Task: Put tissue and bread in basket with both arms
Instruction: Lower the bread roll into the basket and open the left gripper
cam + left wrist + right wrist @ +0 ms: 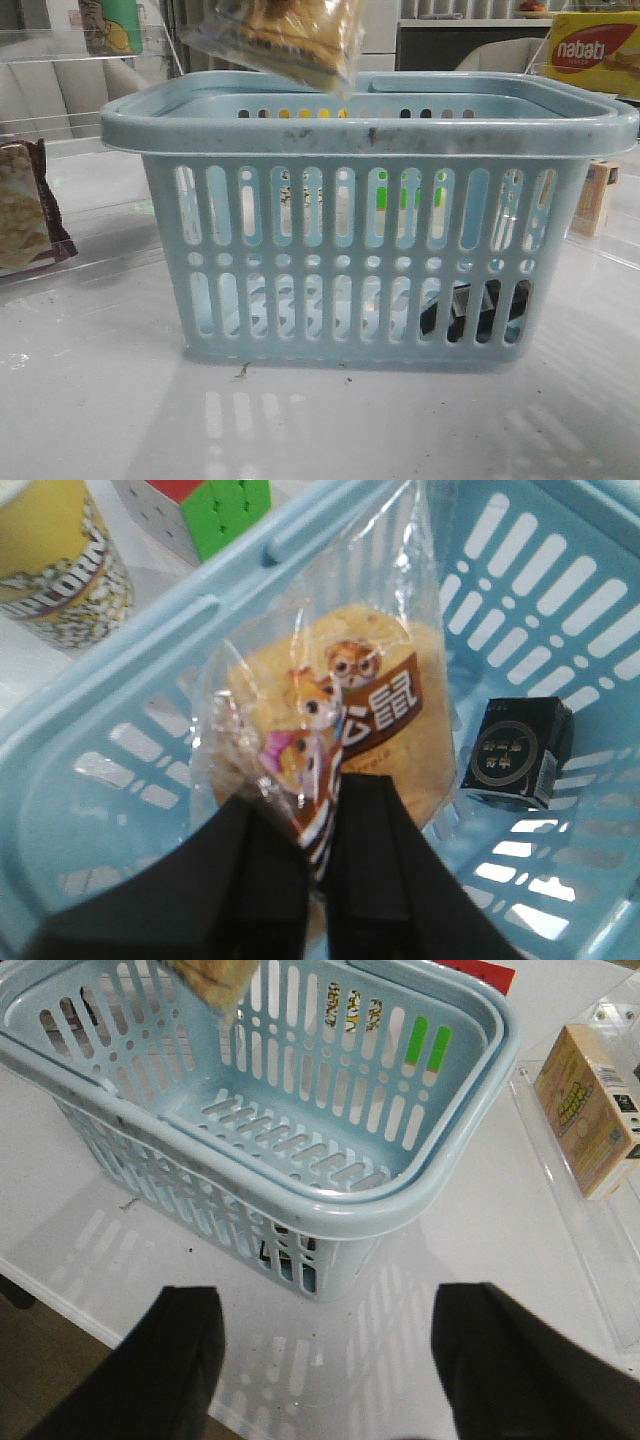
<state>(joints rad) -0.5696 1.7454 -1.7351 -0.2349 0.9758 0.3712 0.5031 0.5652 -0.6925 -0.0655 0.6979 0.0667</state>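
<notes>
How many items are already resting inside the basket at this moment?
1: the small black tissue packet lies on the pale blue plastic basket's floor. The clear-wrapped golden-brown bread hangs above it, gripped by the left end effector.

Open basket mouth below me, one corner taken

My left claw (318,825) pinches the bread (340,730) above the basket (370,125); the floor beneath lies bare, the tissue (517,752) fills one corner. My right claw (325,1360) hangs wide apart over bare bench (470,1230) beside the basket, a carton (590,1110) off to one side.
</notes>
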